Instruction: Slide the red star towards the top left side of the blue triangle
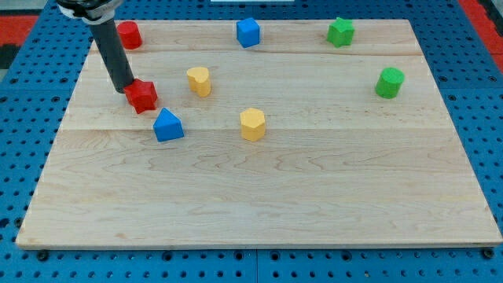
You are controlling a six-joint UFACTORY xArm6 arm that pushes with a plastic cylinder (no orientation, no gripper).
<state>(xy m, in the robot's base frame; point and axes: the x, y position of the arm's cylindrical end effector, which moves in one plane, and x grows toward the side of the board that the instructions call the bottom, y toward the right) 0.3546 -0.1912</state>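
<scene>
- My tip (127, 89) stands at the 10 o'clock side of the red star (142, 96), touching its upper left edge or just beside it; the exact contact I cannot tell, because the rod covers that edge
- The arm carries no pincer, only the straight dark rod, so there is nothing spread or pressed together to report
- The red star lies near the blue triangle (167, 125), at about 11 o'clock from it, with a small gap of bare wooden board (275, 196) between them
- I judge that the step in hand is the last approach: the star is already at the top left side of the triangle and needs little more travel
- The next move, as I judge, calls for a short, gentle push toward 4 or 5 o'clock, stopping before the star hits the triangle and moves it away
- Other blocks stay well apart from this push: a red cylinder (129, 34) at 12 o'clock from the star, a yellow block (199, 80) at 2 o'clock, a yellow hexagon (252, 123) at 3 o'clock of the triangle
- A blue cube (247, 32), a green star (340, 31) and a green cylinder (389, 82) stand far toward the view's right and top
</scene>
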